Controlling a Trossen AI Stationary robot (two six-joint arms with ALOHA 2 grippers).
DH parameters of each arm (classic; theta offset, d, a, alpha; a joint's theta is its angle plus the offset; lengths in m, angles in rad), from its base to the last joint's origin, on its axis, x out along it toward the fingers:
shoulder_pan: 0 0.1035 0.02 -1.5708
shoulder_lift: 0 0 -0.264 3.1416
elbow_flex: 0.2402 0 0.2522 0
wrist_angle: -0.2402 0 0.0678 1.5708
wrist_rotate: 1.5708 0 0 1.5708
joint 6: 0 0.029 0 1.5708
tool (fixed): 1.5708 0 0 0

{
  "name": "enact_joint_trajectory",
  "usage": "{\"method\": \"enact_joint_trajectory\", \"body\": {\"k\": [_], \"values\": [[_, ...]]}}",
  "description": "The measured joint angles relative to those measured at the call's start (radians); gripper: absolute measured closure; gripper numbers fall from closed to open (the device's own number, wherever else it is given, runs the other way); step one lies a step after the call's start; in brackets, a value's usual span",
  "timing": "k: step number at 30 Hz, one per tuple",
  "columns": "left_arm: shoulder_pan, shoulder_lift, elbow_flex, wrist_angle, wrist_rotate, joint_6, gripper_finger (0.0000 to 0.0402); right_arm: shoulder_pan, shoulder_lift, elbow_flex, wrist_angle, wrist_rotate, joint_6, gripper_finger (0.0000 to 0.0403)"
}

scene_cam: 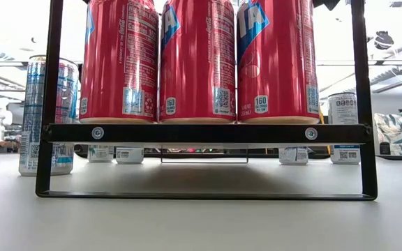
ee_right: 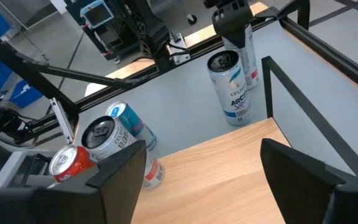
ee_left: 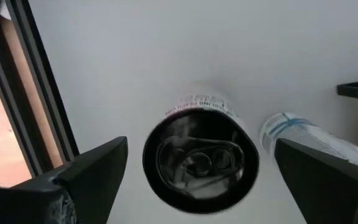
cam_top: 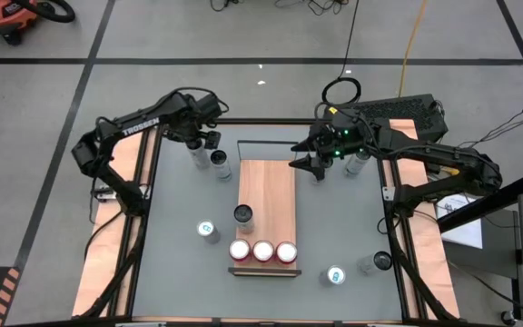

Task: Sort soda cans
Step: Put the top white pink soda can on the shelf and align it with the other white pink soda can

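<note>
My left gripper [cam_top: 198, 143] is open at the table's far left, pointing down. Its fingers stand on either side of a silver-grey can with a dark top [ee_left: 201, 158] without touching it. A second pale can [ee_left: 291, 134] stands beside it on the table. My right gripper [cam_top: 309, 165] is open and empty above the far right of the wooden board [ee_right: 229, 168]. Three red cans [cam_top: 262, 251] stand in a row on the board's near end. A dark-topped silver can [cam_top: 243, 215] stands on the board behind them.
Blue cans stand on the table at the near left [cam_top: 208, 230] and the near right [cam_top: 335, 275]. Silver cans stand at the near right [cam_top: 379, 262] and the far right [cam_top: 360, 162]. A black frame [scene_cam: 201, 132] carries the board. Black rails [cam_top: 148, 209] edge the table.
</note>
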Motion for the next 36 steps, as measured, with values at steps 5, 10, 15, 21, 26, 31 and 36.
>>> {"method": "enact_joint_trajectory", "body": {"k": [5, 10, 15, 21, 26, 31, 36], "values": [[0.002, 0.006, 0.000, -0.003, 0.011, -0.003, 0.0012, 0.000, 0.000, 0.000, 0.008, 0.000, 0.009, 0.0115], [0.008, 0.006, 0.000, -0.020, 0.010, -0.008, 0.0040, 0.000, 0.000, 0.000, 0.013, 0.000, 0.028, 0.0115], [0.017, 0.006, 0.000, -0.019, 0.008, 0.014, 0.0058, 0.000, 0.000, 0.000, 0.019, 0.000, 0.035, 0.0115], [0.029, 0.018, 0.000, -0.014, 0.015, 0.035, 0.0064, 0.000, 0.000, 0.000, 0.022, 0.000, 0.046, 0.0115], [0.033, 0.019, 0.000, -0.014, 0.026, 0.051, 0.0064, 0.000, 0.000, 0.000, 0.022, 0.003, 0.052, 0.0115], [0.033, 0.019, 0.000, -0.016, 0.051, 0.065, 0.0064, 0.001, 0.000, 0.000, 0.022, 0.006, 0.089, 0.0115], [0.033, 0.019, -0.029, 0.004, 0.054, 0.060, 0.0064, 0.001, 0.000, 0.000, 0.022, 0.006, 0.091, 0.0115]]}}
